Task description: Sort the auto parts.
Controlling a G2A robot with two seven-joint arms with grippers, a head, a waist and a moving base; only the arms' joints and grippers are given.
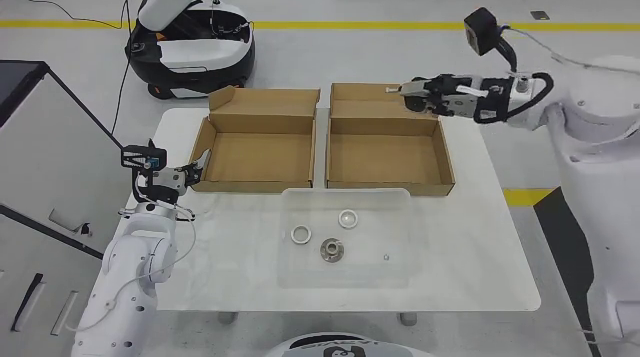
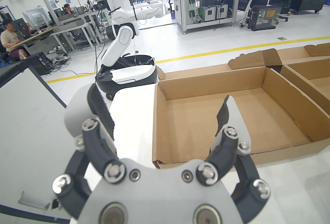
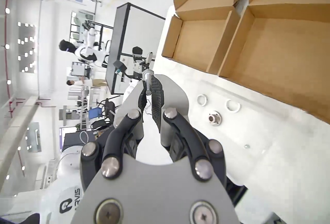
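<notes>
Well to the left, the left gripper (image 2: 159, 96) hangs at the table's (image 1: 480, 257) left edge, just beside the near left corner of the left cardboard box (image 1: 260, 157). Its fingers (image 2: 99, 106) stand wide apart with nothing between them. In the left wrist view one finger is over the white tabletop and the other over the box's brown floor.

Left cardboard box: open-topped, back flap up, floor bare. It sits touching or all but touching the right cardboard box (image 1: 385, 162), side by side along the far half of the table.

Nearer the robot, centred in front of both boxes, lies a clear tray (image 1: 290, 197). Parts in it, left to right:
- a white ring (image 1: 299, 234), lying flat
- a metal flanged part (image 1: 331, 249), nearest the robot
- a second white ring (image 1: 348, 219), closest to the boxes
- a small metal piece (image 1: 386, 254), apart from the rest; too small to tell its kind

Right cardboard box: same make, floor bare.

Far right, the right gripper (image 1: 408, 95) is held over the back edge of the right box. Its pads are closed tight on a metal bolt (image 3: 147, 78), which is pinched at the fingertips and sticks out past them.
</notes>
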